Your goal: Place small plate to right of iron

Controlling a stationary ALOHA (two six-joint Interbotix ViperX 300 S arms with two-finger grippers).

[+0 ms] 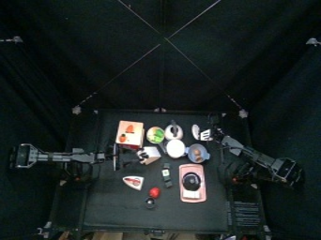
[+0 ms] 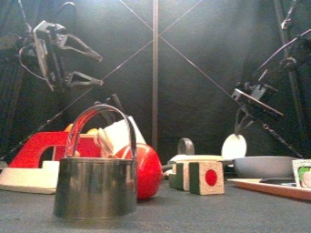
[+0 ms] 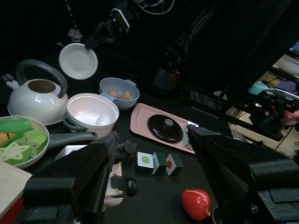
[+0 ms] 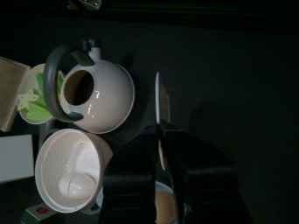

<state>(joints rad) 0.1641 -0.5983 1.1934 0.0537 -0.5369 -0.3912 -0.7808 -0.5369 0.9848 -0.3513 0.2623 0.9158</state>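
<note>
A: Where's your plate [image 3: 79,60]?

B: Off the table, pinched on edge by your right gripper [image 1: 208,137], to the right of the kettle [image 4: 91,89] at the back right. In the front view it hangs upright beside the arm.

A: And the iron [image 1: 133,179]?

B: Front left, well apart from the plate. Your left gripper [image 3: 152,171] hangs spread wide over the table's left, holding nothing.
</note>
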